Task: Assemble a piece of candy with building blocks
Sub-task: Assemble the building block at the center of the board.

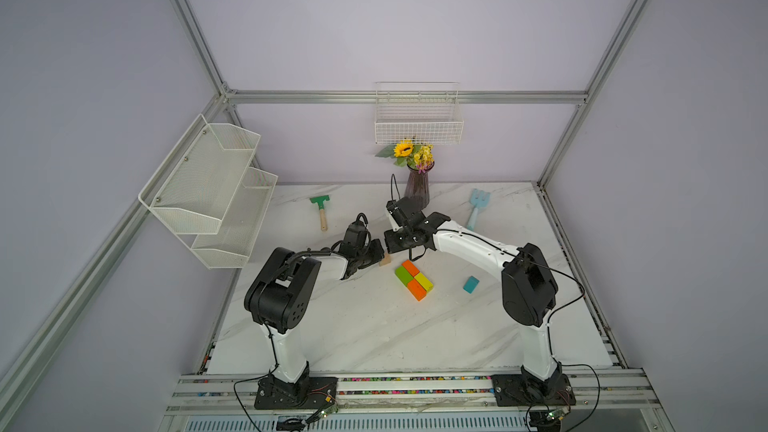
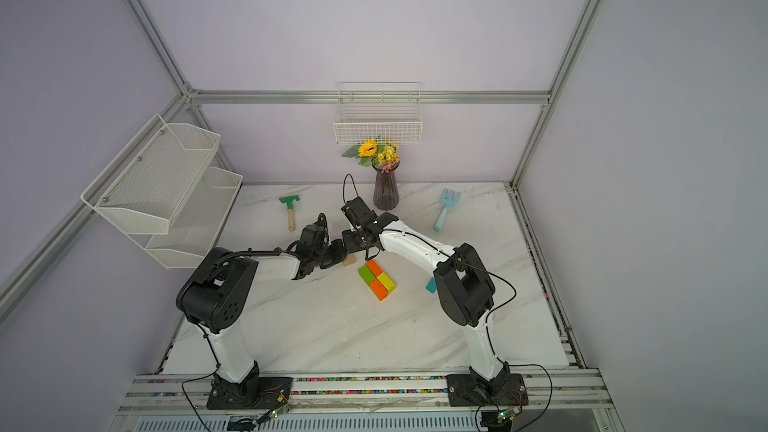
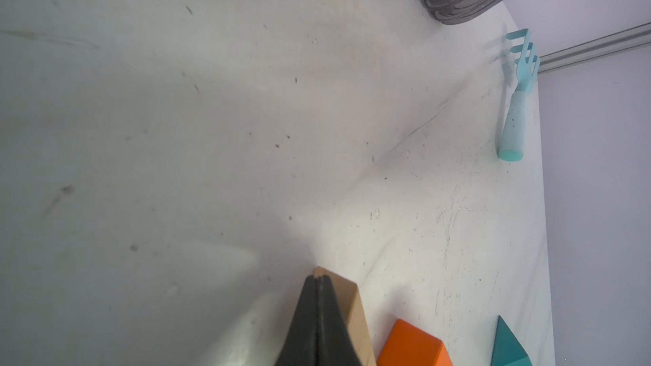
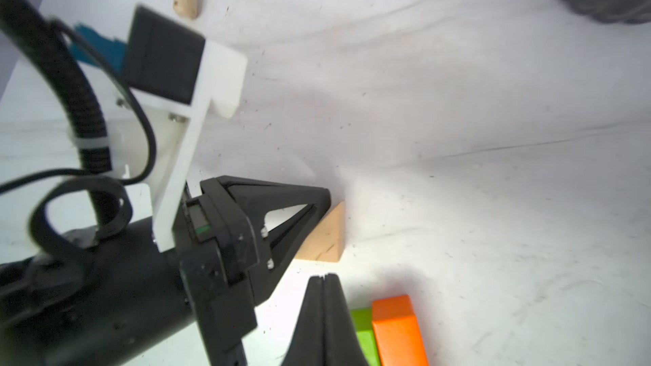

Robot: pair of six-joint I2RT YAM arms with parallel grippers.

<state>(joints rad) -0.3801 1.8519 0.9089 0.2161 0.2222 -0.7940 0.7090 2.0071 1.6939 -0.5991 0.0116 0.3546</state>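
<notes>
Though nothing sits between its fingers, the left gripper (image 4: 326,198) is clenched tight, closed tips laid against the sloped face of the tan wedge (image 4: 327,237). Right gripper (image 4: 324,278) also clenched, empty; tips just beside the wedge, a thin strip of table (image 4: 458,188) showing between them in the right wrist view.

Landmark: the rectangle (image 1: 413,279) of four blocks lying flat, sides touching. It is made of green (image 1: 401,274), yellow (image 1: 424,281) and two oranges set diagonal to each other, far orange (image 1: 411,268) and near orange (image 1: 417,290).

Tan wedge sits just off the rectangle's far left end, near but not touching. Teal wedge (image 1: 471,284) lies right of the rectangle, apart from it. Neither wedge is joined to the rectangle yet.

Behind the rectangle, by the back wall: vase (image 1: 417,191). Rake (image 1: 320,209) back and left of the rectangle; fork (image 1: 478,207) back and right of it
</notes>
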